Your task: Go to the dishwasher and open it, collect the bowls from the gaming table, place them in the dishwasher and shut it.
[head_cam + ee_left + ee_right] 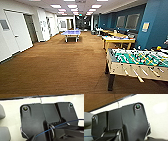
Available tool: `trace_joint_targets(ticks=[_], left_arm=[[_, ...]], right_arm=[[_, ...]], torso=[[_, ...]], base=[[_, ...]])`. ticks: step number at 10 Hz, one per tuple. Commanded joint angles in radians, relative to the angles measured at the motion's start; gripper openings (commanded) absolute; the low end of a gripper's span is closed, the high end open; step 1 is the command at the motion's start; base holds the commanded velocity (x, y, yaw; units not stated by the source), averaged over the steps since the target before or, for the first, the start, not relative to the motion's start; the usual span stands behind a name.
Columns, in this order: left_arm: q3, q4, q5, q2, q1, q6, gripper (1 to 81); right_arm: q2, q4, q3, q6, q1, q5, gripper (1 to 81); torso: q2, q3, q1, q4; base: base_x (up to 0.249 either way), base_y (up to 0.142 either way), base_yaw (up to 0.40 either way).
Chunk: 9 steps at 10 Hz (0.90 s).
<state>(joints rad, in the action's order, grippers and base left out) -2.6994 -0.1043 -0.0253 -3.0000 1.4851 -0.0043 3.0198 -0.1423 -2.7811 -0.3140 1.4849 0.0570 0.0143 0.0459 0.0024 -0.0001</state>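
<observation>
Big open rec room w/ brown carpet (57,65) running from the foreground to the far end. White wall w/ a white door (13,32) on the left of the head view, dark blue wall (155,22) on the right, rows of ceiling light panels (72,6) overhead.

Foosball table (138,62) is nearest, at the right edge of the head view: green field, rods w/ handles sticking out toward the carpet, dark legs. A small yellow item (159,47) sits near its far side; too blurred to ID.

Just behind it along the blue wall stands the gaming table (117,40), pale glossy top w/ yellowish rim and legs. Can't make out any bowls on it from here. More yellow-wood counters (112,32) line up farther back.

Ping-pong table (71,33), blue top, white legs, sits mid-room, well apart from the foosball table.

Two framed panels (126,21) hang on the blue wall, plus a small pale notice (145,26).

Wrist views: dark robot plate against the white robot body, a strip of carpet beyond, thin blue cable (56,127) crossing the left one. Pincer state, left and right: cannot tell.
</observation>
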Motion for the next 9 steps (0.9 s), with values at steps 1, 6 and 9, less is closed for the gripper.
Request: trace_joint_targets(ticks=[1, 6, 9], left_arm=[[0.001, 0.011, 0.053, 0.005, -0.050, -0.008, 81.1], [0.001, 0.009, 0.050, 0.009, -0.050, -0.010, 81.1], [0.001, 0.012, 0.045, 0.004, -0.050, -0.016, 81.1]], right_arm=[[-0.003, -0.003, 0.000, 0.000, -0.054, -0.045, 81.1], [0.021, -0.010, -0.006, 0.006, -0.050, -0.063, 81.1], [0.018, -0.023, -0.006, 0.009, -0.031, -0.056, 81.1]], torso=[[0.000, 0.000, 0.000, 0.000], [0.000, 0.000, 0.000, 0.000], [0.000, 0.000, 0.000, 0.000]], base=[[0.000, 0.000, 0.000], [0.000, 0.000, 0.000], [0.000, 0.000, 0.000]])
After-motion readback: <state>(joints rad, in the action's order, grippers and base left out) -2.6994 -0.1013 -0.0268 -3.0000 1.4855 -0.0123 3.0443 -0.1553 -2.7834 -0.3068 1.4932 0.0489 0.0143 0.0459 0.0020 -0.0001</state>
